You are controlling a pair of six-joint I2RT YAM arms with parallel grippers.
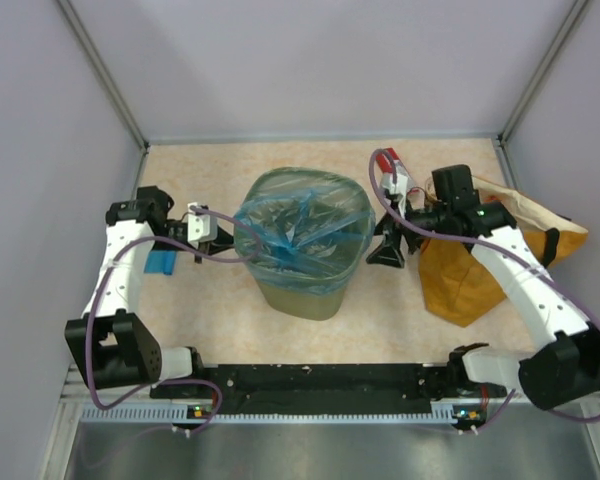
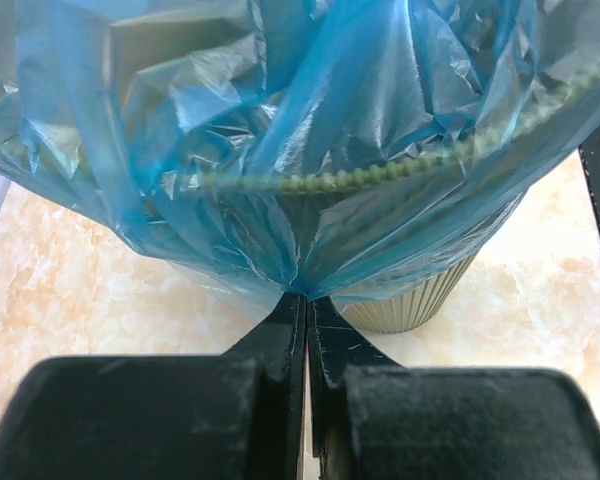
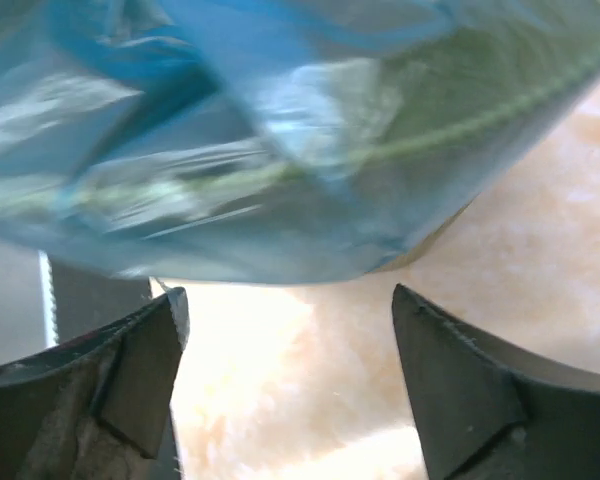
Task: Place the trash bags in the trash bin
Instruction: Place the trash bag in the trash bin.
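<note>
The olive-green ribbed trash bin point(image 1: 305, 292) stands mid-table with a big light-blue trash bag point(image 1: 302, 228) draped over its rim. My left gripper point(image 1: 227, 238) is at the bin's left side, shut on the bag's edge; in the left wrist view its fingertips point(image 2: 307, 298) pinch the blue film point(image 2: 310, 130) below the rim, with the bin wall point(image 2: 410, 305) behind. My right gripper point(image 1: 387, 250) is open and empty just right of the bin; in the right wrist view point(image 3: 285, 300) the bag's hem point(image 3: 260, 180) hangs above it. A small folded blue bag point(image 1: 162, 262) lies under the left arm.
A mustard-orange sack point(image 1: 470, 275) with black handles lies at the right under the right arm. A red object point(image 1: 392, 182) sits behind the right gripper. Grey walls enclose the table point(image 1: 210, 320) on three sides.
</note>
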